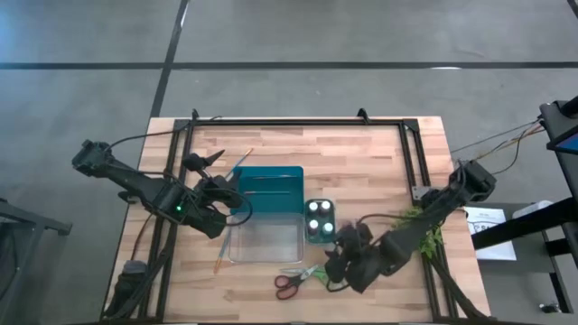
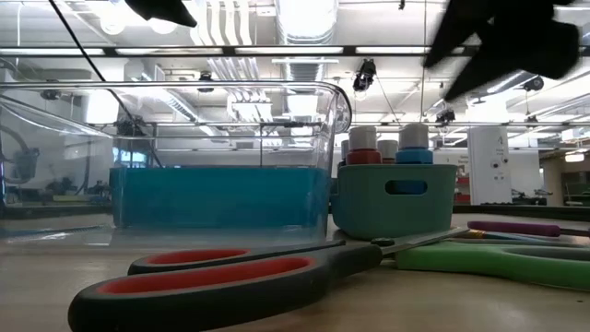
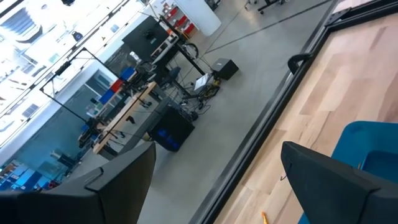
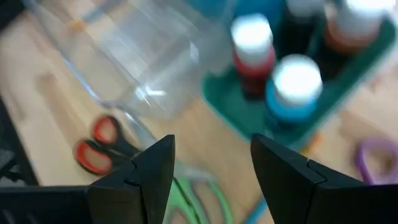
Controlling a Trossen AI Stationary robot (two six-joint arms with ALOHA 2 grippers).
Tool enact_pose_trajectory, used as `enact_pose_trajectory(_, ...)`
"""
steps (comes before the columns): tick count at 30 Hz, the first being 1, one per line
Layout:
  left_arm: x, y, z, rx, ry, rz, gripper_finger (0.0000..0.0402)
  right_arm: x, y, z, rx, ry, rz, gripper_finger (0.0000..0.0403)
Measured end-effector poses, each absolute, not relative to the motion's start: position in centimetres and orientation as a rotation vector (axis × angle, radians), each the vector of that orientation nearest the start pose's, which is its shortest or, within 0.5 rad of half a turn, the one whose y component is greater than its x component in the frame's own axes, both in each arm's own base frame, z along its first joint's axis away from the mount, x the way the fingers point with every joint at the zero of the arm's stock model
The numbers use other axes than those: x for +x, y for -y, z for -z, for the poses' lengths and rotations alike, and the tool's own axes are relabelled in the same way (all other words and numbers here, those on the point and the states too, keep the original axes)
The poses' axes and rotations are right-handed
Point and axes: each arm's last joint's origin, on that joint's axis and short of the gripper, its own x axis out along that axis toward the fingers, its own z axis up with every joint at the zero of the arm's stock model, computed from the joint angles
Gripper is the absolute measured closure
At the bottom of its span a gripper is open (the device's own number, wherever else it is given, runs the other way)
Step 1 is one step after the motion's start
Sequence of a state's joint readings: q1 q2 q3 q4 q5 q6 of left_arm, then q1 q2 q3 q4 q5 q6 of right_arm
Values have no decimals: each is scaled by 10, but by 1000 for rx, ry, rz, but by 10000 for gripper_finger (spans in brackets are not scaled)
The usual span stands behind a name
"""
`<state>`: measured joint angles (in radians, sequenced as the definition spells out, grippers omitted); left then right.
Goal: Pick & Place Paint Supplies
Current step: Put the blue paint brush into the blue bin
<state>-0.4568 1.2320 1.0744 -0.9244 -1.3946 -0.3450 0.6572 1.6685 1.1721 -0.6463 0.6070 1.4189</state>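
Several white-capped paint bottles [image 4: 273,59] stand in a small teal cup [image 1: 319,219] right of the clear container [image 1: 266,239]. Red-handled scissors [image 1: 289,284] and green-handled scissors [image 1: 313,271] lie flat on the table near its front edge, and a purple scissor handle [image 4: 379,155] lies beside the cup. Thin brushes [image 1: 237,167] lie in the teal tray [image 1: 271,188], and one lies left of it. My right gripper [image 4: 211,168] hangs open above the scissors, slanting down toward the cup, with nothing between its fingers. My left gripper [image 1: 221,178] waits open, raised beside the teal tray's left side.
A green plant sprig [image 1: 424,226] lies under my right arm. A dark metal frame [image 1: 298,122] runs along the table's far and side edges. Another brush [image 1: 221,257] lies left of the clear container. Bare wood shows at the far right and near left.
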Motion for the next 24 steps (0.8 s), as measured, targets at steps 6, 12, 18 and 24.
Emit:
enact_pose_trajectory(6,208,71,-309,585,-508,-923,48,266,-186,-203,705,-849,655,197)
enact_pose_trajectory(12,209,71,-309,583,-507,-923,48,269,-190,-186,745,-958,673,197)
enact_pose_trajectory(18,209,71,-309,580,-511,-917,48,273,-196,-168,794,-1051,705,197)
enact_pose_trajectory(24,209,71,-309,579,-511,-916,48,279,-202,-157,787,-1073,723,197)
